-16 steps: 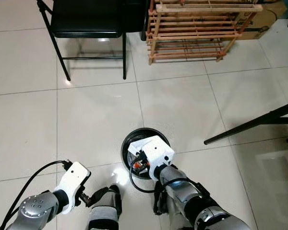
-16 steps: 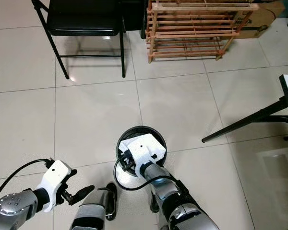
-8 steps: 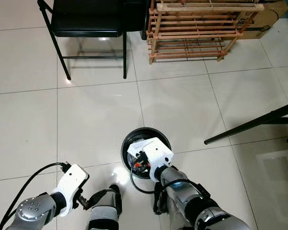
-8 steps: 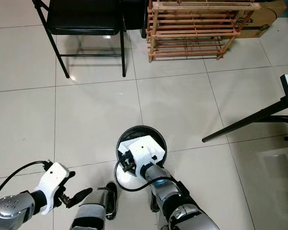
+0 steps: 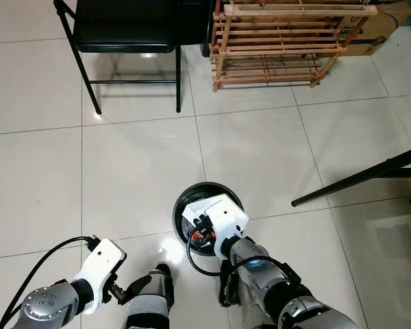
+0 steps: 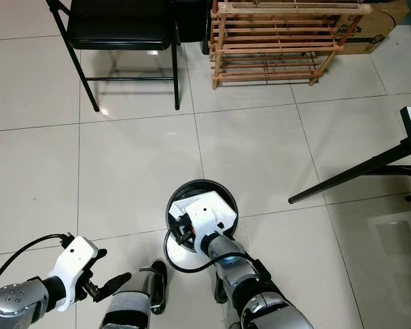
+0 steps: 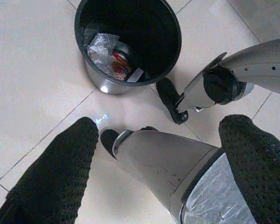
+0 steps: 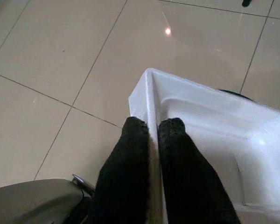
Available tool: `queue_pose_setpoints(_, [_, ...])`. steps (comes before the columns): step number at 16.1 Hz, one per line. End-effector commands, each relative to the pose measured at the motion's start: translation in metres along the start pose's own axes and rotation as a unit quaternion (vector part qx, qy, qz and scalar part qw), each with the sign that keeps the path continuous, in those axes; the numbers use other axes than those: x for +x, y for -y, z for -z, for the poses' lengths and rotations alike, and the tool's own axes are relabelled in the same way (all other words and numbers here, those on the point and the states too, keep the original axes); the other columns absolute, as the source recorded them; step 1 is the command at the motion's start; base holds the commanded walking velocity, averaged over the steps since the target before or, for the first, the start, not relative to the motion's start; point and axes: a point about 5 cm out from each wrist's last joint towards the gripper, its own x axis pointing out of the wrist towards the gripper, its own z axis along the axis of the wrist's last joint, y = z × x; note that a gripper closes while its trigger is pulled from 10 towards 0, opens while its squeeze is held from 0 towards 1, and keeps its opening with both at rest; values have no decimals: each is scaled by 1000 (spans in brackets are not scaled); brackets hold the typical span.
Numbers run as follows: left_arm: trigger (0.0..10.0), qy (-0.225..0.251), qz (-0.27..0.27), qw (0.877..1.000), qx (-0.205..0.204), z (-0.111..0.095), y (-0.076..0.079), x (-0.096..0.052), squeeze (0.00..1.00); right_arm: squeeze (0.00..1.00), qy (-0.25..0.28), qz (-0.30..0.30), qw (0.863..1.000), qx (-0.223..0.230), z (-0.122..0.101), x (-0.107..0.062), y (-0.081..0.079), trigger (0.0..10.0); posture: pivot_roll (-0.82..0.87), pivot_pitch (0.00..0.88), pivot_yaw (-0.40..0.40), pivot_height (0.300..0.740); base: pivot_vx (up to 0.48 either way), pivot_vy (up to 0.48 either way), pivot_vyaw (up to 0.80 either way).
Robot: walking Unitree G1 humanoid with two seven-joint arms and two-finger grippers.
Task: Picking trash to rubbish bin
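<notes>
1. Your right gripper (image 8: 151, 140) is pinching its fingers (image 8: 130, 163) together on the rim of a white tray (image 8: 214, 140), one finger on each side of the thin wall.
2. You are holding that tray just above the black rubbish bin (image 5: 209, 188), low in the middle of the left eye frame, so it is covering most of the bin's mouth.
3. Your left gripper (image 7: 154, 163) is hanging idle at the lower left, its fingers (image 7: 60, 172) spread wide apart and gripping nothing.
4. The bin is already holding crumpled wrappers (image 7: 107, 56), seen through the left wrist camera.
5. Judging by this, you are nearly finishing: the tray is still waiting to be let go into the bin.
6. A black chair (image 5: 123, 34) and a wooden rack (image 5: 281, 41) are standing at the top of the frame, well apart from you on the tiled floor (image 5: 123, 171).
</notes>
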Motion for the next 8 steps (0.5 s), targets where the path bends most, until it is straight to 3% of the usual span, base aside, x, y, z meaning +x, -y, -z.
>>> queue_pose_setpoints(1, [10000,-11,9,1000,-10,9,5,-3,0,1000,1,-45,998,41,2,9,-42,10000,494,439,-55,740,0,0,0])
queue_pose_setpoints(8, [10000,-14,11,1000,-8,10,6,-3,0,1000,-5,-42,998,47,8,6,-40,10000,490,434,-50,740,0,0,0])
